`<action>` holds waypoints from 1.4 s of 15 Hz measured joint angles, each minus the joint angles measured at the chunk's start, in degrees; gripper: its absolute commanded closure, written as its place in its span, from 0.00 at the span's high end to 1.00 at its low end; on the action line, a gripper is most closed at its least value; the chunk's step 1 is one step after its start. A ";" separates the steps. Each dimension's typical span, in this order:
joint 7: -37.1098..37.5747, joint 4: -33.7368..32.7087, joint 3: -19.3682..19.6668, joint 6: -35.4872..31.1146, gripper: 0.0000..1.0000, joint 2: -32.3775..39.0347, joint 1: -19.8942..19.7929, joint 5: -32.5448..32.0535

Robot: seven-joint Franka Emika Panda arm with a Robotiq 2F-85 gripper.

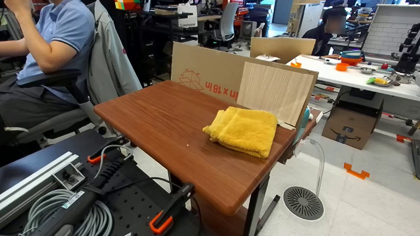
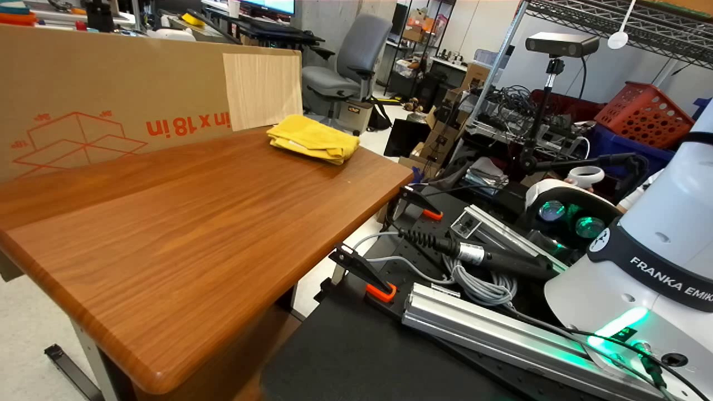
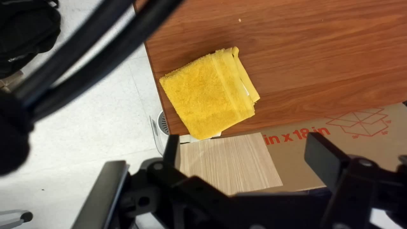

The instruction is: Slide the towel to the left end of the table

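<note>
A folded yellow towel (image 1: 245,130) lies flat near one end of the brown wooden table (image 1: 152,111), close to the cardboard. It shows on the same tabletop (image 2: 184,234) in an exterior view (image 2: 313,138). In the wrist view the towel (image 3: 210,95) is above the jaws, near the table's corner. My gripper (image 3: 244,144) is open, its two fingers wide apart with nothing between them. It is apart from the towel and looks down from above. The gripper is out of frame in both exterior views.
A cardboard panel (image 1: 207,72) with a pale wood-grain sheet (image 1: 275,93) stands along the table's far edge. Orange-tipped clamps (image 1: 161,221) and coiled grey cable (image 1: 94,220) lie on the black bench beside the table. A person (image 1: 51,31) sits near one table end.
</note>
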State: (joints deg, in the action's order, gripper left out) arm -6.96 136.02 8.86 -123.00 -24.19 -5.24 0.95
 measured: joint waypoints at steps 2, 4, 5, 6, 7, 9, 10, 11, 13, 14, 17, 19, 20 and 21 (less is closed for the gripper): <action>-1.12 -1.73 -0.62 0.09 1.00 3.96 0.73 0.00; -0.84 -4.76 -0.88 -0.11 1.00 9.66 1.37 0.42; 0.00 -6.71 -0.99 -0.18 1.00 12.99 1.40 0.75; 1.11 -8.76 -0.99 -0.18 1.00 16.41 1.39 1.14; 2.62 -10.90 -0.98 -0.19 1.00 20.01 1.29 1.80; 5.81 -14.47 -0.97 -1.04 1.00 26.47 0.94 3.74; 7.27 -15.62 -0.96 -2.60 1.00 29.27 0.71 4.85; 8.54 -16.36 -0.95 -4.85 1.00 31.71 0.50 5.94; 11.03 -17.14 -0.95 -9.98 1.00 35.66 0.15 6.98; 12.46 -17.37 -0.91 -12.35 1.00 37.36 0.09 6.98; 16.98 -18.19 -0.61 -16.64 1.00 41.61 0.09 5.55; 19.89 -18.96 -0.22 -17.36 1.00 43.92 0.12 3.84; 21.17 -19.36 -0.03 -17.39 1.00 44.88 0.14 3.00; 22.48 -19.84 0.17 -17.12 1.00 45.81 0.19 2.14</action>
State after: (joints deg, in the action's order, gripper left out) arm 15.52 116.18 9.03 -140.13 21.62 -5.05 3.09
